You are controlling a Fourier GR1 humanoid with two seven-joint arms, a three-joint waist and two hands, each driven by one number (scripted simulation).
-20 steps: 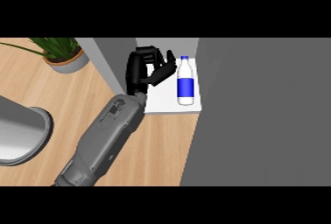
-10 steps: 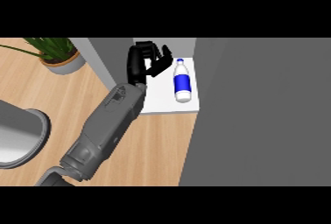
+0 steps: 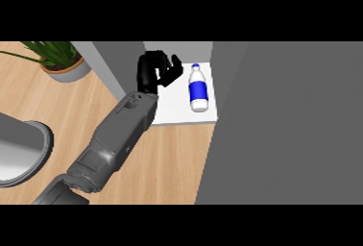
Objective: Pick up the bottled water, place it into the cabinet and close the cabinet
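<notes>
Since before, left hand (image 3: 156, 72) farther from bottled water (image 3: 198, 93), fingers relaxed, empty.

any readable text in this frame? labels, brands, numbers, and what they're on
None readable.
Water bottle: blue band round its middle, no letters or numbers to make out on it.
Plant pot, cabinet shelf, grey cabinet door, wooden counter, robot hand and forearm: plain surfaces, no writing or signs.
</notes>
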